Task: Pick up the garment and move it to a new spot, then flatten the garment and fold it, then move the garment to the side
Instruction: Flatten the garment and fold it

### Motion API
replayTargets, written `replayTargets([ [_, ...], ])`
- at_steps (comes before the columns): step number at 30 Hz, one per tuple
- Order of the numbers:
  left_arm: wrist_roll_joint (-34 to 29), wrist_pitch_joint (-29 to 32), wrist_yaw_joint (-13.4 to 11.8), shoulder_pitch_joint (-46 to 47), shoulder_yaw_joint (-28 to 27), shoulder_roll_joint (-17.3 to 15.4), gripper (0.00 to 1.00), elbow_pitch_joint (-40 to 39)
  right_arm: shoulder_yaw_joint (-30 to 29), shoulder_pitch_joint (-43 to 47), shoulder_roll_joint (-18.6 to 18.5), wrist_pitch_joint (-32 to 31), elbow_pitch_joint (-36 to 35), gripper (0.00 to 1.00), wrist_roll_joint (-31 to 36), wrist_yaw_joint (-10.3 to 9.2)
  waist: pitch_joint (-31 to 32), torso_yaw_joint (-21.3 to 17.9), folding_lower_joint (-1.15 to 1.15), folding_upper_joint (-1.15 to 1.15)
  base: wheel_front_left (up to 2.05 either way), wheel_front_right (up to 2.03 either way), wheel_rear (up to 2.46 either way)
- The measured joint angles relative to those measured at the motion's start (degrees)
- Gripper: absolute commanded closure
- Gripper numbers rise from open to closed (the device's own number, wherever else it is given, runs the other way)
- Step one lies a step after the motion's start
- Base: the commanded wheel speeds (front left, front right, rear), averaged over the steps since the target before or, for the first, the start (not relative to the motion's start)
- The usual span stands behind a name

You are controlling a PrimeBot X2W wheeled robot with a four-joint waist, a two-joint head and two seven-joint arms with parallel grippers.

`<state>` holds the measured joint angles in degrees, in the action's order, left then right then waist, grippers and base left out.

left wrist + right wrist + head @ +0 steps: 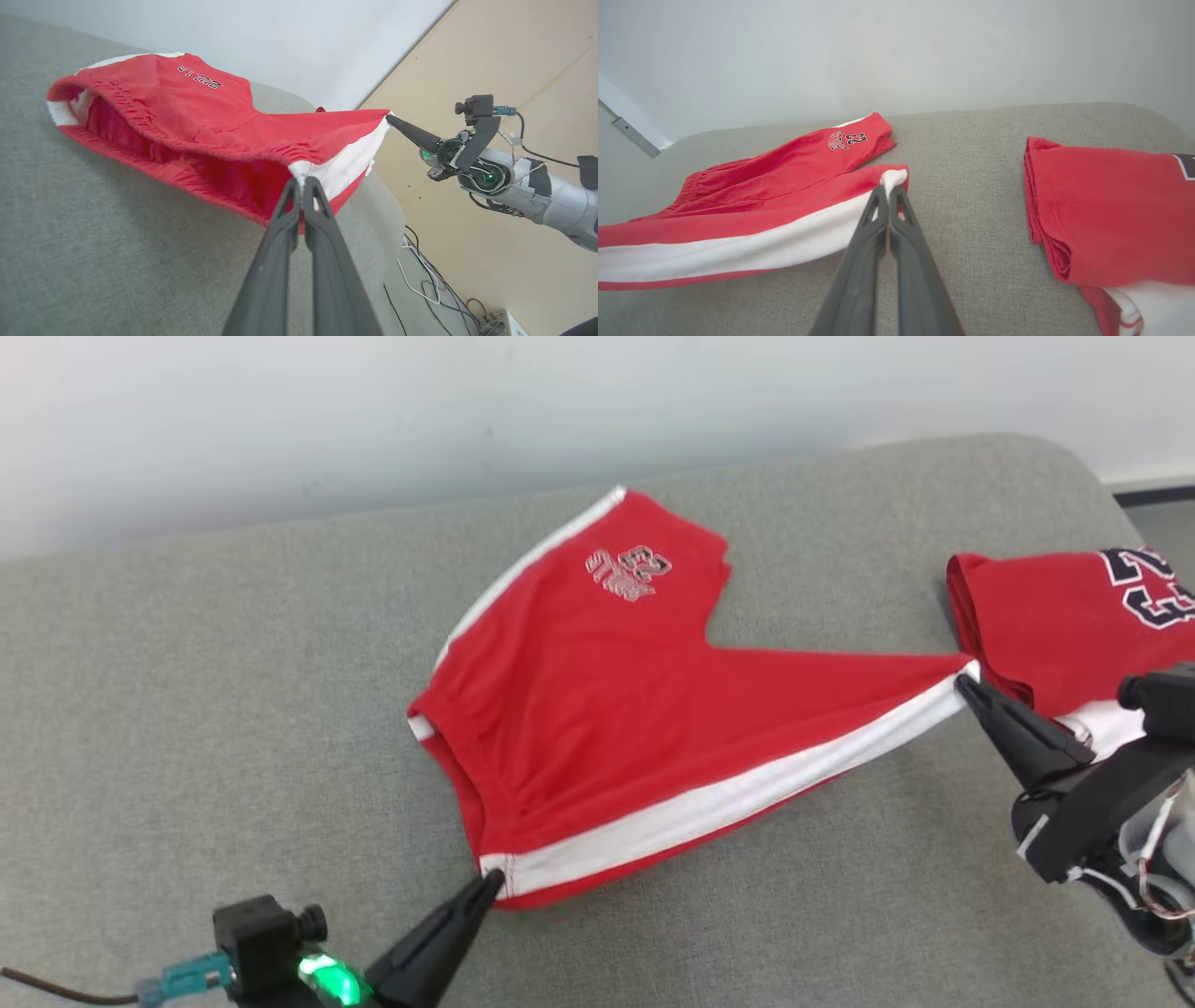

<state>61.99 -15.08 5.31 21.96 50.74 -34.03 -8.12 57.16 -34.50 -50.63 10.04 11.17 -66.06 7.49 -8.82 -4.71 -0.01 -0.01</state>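
Red shorts (597, 709) — white side stripes, "23" print — taut along one stripe, on grey cushion (205, 728)

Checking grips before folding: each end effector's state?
Left end effector: closed, holding the red shorts at the waistband corner.
Right end effector: closed, holding their leg hem.

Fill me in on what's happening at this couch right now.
A two-armed robot is handling a pair of red shorts on a grey cushion. Its left tool is shut on the waistband corner where the white side stripe ends, and its right tool is shut on the leg hem at the stripe's other end. The striped edge is stretched taut between them, while the far leg lies on the cushion. The shorts are not yet folded. A folded red garment lies to the right.
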Motion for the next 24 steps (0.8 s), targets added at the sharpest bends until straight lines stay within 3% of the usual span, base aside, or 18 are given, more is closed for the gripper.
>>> replayTargets([
  [5, 2.71, 2.15, -2.0, -0.79, 0.23, 0.58, 1.0, -3.1, -1.41, -0.23, -2.83, -3.04, -1.6, 1.0, 0.12, 0.0, 0.75, 0.95, 0.01, 0.0, 0.0, 0.0, 0.0],
  [9, 5.55, 3.27, -3.07, -0.05, -0.93, 2.34, 1.0, -3.23, -3.05, -2.78, -2.53, -6.84, 1.14, 1.0, 1.66, 0.01, -0.05, 1.97, 0.01, 0.0, 0.0, 0.0, 0.0],
  [14, 10.2, 4.26, -4.99, 3.08, -2.93, 7.77, 1.0, 0.27, -4.47, -7.62, 2.54, -12.6, 7.97, 1.0, 3.85, 0.01, -2.13, 3.42, 0.02, 0.01, 0.0, 0.0, 0.0],
  [19, 13.97, 3.61, -4.8, 7.04, -5.91, 13.47, 1.0, 4.57, -5.89, -14.54, 7.64, -16.26, 15.66, 1.0, 6.33, 0.01, -4.9, 5.17, 0.02, 0.01, 0.0, 0.0, 0.0],
  [24, 15.07, 2.76, -3.82, 11.18, -8.55, 16.75, 1.0, 8.42, -5.99, -21.71, 11.52, -17.6, 21.38, 1.0, 8.03, 0.01, -8.0, 7.34, 0.03, 0.02, 0.0, 0.0, 0.0],
])
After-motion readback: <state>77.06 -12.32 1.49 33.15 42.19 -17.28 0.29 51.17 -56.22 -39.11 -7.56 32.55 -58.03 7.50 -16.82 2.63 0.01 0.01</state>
